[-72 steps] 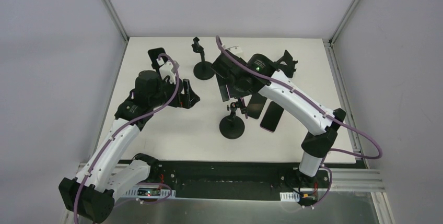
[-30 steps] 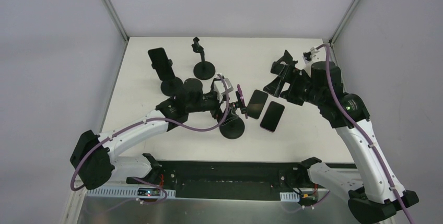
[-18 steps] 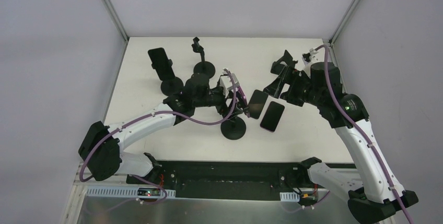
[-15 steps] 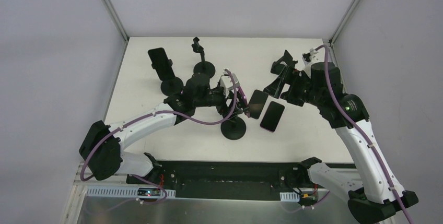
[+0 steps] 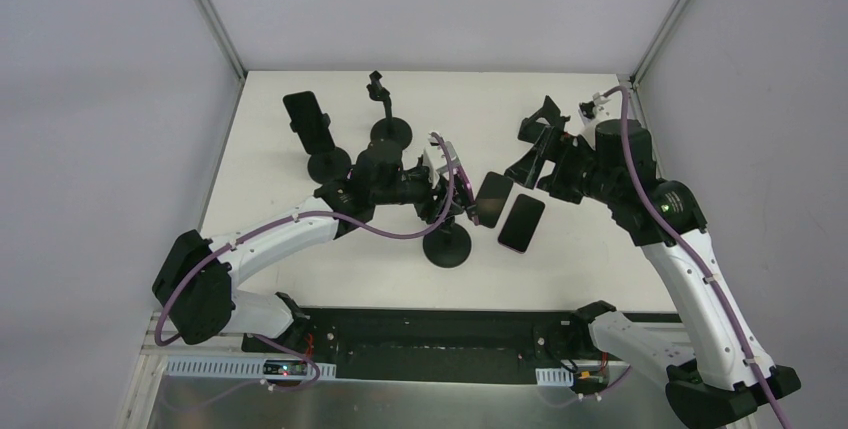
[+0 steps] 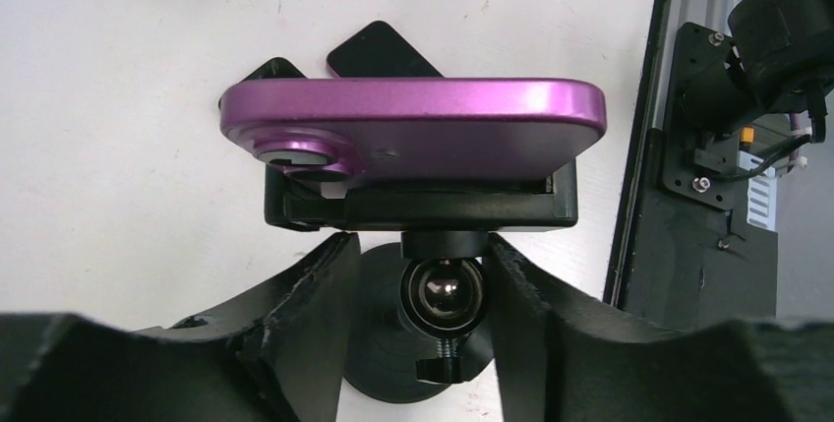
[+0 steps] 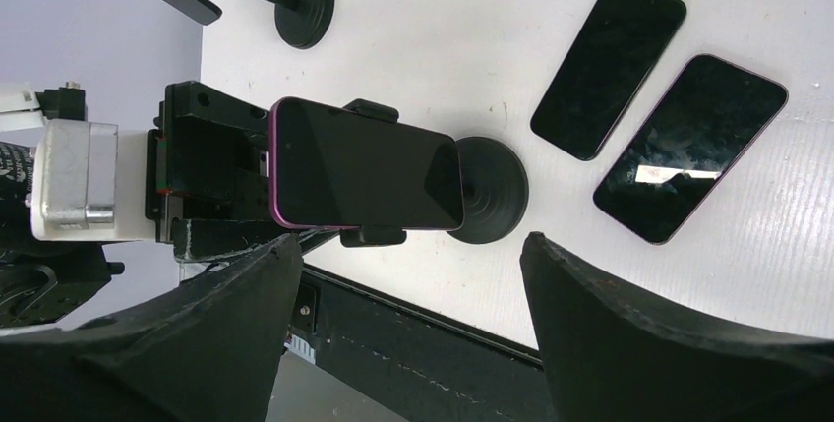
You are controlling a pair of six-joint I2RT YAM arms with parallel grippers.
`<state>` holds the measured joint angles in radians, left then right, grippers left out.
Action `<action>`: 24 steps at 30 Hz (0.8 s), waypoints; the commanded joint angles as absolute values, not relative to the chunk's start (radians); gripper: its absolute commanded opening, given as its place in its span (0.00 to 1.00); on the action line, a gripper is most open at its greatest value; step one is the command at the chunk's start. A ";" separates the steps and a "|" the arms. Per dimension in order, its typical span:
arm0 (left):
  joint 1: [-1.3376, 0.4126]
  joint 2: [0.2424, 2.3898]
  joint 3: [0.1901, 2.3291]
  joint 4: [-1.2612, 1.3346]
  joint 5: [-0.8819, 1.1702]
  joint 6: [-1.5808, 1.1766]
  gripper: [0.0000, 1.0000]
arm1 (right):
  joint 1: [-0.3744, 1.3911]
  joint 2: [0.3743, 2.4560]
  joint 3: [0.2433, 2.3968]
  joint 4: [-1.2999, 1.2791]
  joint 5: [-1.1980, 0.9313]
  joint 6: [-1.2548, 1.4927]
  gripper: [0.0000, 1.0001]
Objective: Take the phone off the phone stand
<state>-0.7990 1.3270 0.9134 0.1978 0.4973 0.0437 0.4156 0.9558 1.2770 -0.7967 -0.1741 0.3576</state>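
Straddling the stand [image 6: 433, 208] below the phone [image 6: 413, 122], the open left hand [image 6: 418, 255] is nearer; the phone's short side runs across its fingers [image 6: 305, 304].

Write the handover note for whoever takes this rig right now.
Left gripper: open, one finger on each side of the stand's ball joint, below the clamp, gripping nothing.
Right gripper: open and empty, held off to the right of the stand.
Phone: purple, clamped upright in the stand.
Two other phones lie flat on the table beside the stand.
Done: left arm is at the stand.
Left: hold the stand with the left gripper, grip the phone with the right, pull it from the clamp and set it down.
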 commanded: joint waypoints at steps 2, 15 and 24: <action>-0.806 1.330 0.956 0.245 0.536 0.069 0.44 | 0.411 0.937 1.264 -0.773 -0.189 0.350 0.85; -0.638 1.351 0.987 0.242 1.074 0.152 0.34 | 0.411 0.926 1.249 -0.785 -0.187 0.347 0.86; -0.564 1.393 1.076 0.222 1.236 0.164 0.35 | 0.410 0.918 1.242 -0.795 -0.181 0.340 0.86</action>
